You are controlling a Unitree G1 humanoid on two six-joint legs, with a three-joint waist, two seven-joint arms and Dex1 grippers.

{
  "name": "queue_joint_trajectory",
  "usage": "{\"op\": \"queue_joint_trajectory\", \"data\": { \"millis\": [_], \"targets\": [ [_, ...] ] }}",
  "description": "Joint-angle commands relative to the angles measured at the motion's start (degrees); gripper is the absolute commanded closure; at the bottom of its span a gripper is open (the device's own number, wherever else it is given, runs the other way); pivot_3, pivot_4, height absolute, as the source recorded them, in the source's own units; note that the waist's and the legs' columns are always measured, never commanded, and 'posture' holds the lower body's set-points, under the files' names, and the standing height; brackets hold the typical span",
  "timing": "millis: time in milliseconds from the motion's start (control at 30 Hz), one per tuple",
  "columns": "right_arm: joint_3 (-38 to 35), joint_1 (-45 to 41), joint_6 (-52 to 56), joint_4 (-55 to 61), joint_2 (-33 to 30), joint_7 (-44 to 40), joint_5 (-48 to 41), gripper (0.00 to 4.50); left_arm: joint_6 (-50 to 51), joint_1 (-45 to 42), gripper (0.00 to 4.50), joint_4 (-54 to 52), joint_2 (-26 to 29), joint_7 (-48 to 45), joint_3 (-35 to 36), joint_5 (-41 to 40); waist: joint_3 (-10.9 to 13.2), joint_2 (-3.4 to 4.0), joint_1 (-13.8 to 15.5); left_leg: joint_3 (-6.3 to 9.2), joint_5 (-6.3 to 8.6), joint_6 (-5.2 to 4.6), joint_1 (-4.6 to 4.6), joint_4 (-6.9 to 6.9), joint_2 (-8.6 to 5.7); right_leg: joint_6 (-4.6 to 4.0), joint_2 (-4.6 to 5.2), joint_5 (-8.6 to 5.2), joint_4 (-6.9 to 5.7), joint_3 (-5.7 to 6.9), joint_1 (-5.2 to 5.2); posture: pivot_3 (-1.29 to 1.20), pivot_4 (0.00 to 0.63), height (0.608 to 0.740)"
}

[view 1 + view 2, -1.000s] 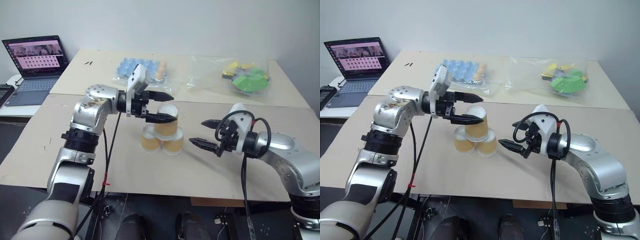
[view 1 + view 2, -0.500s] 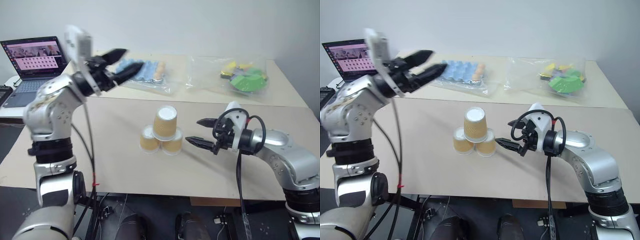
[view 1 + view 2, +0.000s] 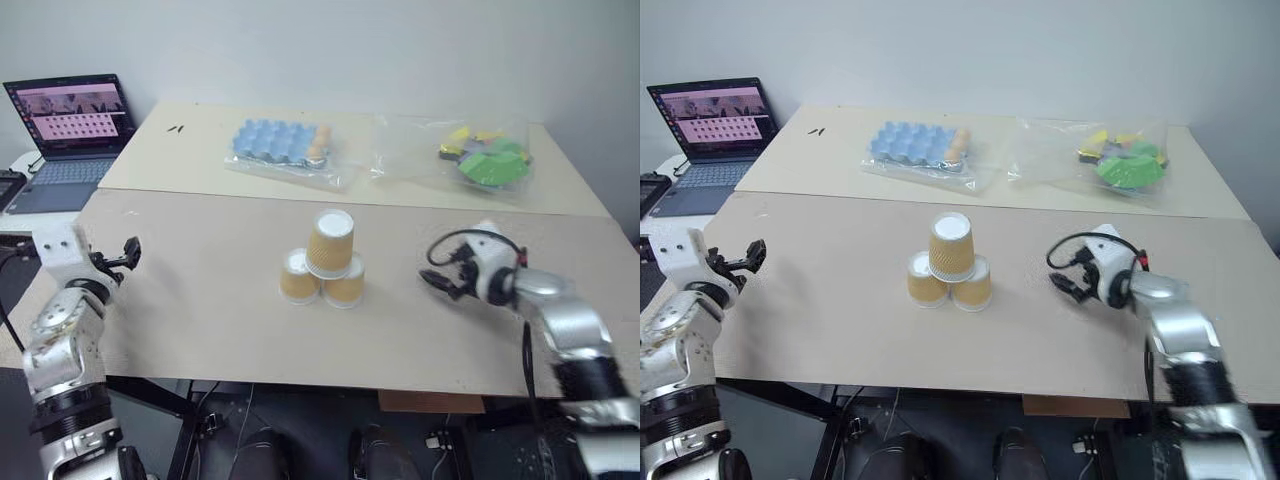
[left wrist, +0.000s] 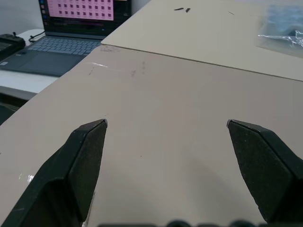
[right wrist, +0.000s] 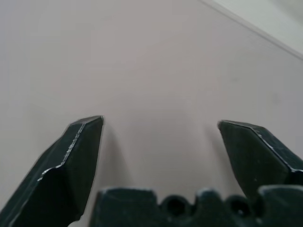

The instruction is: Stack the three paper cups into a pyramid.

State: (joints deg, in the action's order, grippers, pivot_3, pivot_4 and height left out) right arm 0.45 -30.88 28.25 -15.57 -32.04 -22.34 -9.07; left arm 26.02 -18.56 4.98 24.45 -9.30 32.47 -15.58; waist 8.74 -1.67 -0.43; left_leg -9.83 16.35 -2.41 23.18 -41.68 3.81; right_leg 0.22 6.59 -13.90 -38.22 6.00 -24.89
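Pyramid (image 3: 323, 262) stood at middle of front desk (image 3: 200, 310): two paper cups side by side, third (image 3: 331, 243) centred on top. All three upside down, white bottoms up, rims down, long axes roughly upright, top cup tilted slightly. Left pincer (image 3: 122, 254) spread, empty, at desk's left edge, well apart. Right pincer (image 3: 440, 278) spread, empty, near stack's right. Blue tray (image 3: 278, 141) on rear desk.

light: bright, even, diffuse from overhead | shadows: soft and short beside the cups (image 3: 322, 265) on the bench (image 3: 200, 300) | glare: sheen on plastic bags (image 3: 455, 150), glowing laptop screen (image 3: 70, 108) | blur: right arm (image 3: 560, 330) motion-smeared | focus: right wrist view soft, left wrist view's far bench hazy
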Motion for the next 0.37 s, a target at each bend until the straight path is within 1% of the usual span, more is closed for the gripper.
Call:
{"op": "queue_joint_trajectory", "data": {
  "millis": [33, 133, 233, 367],
  "targets": [
    [-8.0, -2.8, -7.5, -6.1, 4.4, 12.7, 1.4, 0.00, -5.7, 0.4, 0.15, 0.9, -2.2, 4.3, 0.3, 1.3, 0.0, 0.00, 0.3, -0.01, -0.01, 0.00, 0.09, -0.01, -0.01, 0.00, 0.00, 0.00, -0.02, 0.01, -0.07, 0.00, 0.150, 0.712],
    [-12.8, -2.3, -13.5, -7.3, 9.0, 16.7, -1.3, 0.00, -9.1, 1.1, 0.15, 1.4, -3.7, 5.7, -1.0, 2.1, 0.0, -0.01, 0.3, -0.06, 0.00, -0.01, 0.25, 0.06, -0.05, 0.04, -0.02, -0.03, 0.05, 0.02, -0.19, 0.00, 0.150, 0.712],
    [-16.1, -0.9, -17.0, -7.8, 11.7, 18.8, -2.6, 0.00, -12.0, 1.1, 0.15, 2.7, -4.6, 6.9, -1.2, 2.3, 0.0, -0.01, 0.0, -0.12, -0.01, -0.01, 0.33, 0.25, -0.08, 0.05, -0.06, -0.03, 0.06, 0.08, -0.25, 0.00, 0.150, 0.712],
    [-16.8, 1.8, -19.5, -6.8, 13.0, 18.7, -2.5, 0.00, -15.6, 0.5, 0.15, 5.1, -4.4, 6.7, -1.6, 2.1, 0.0, 0.00, -0.1, -0.15, -0.01, -0.01, 0.27, 0.35, -0.08, 0.07, -0.05, -0.04, 0.14, 0.08, -0.21, 0.00, 0.150, 0.712]
  ]
}}
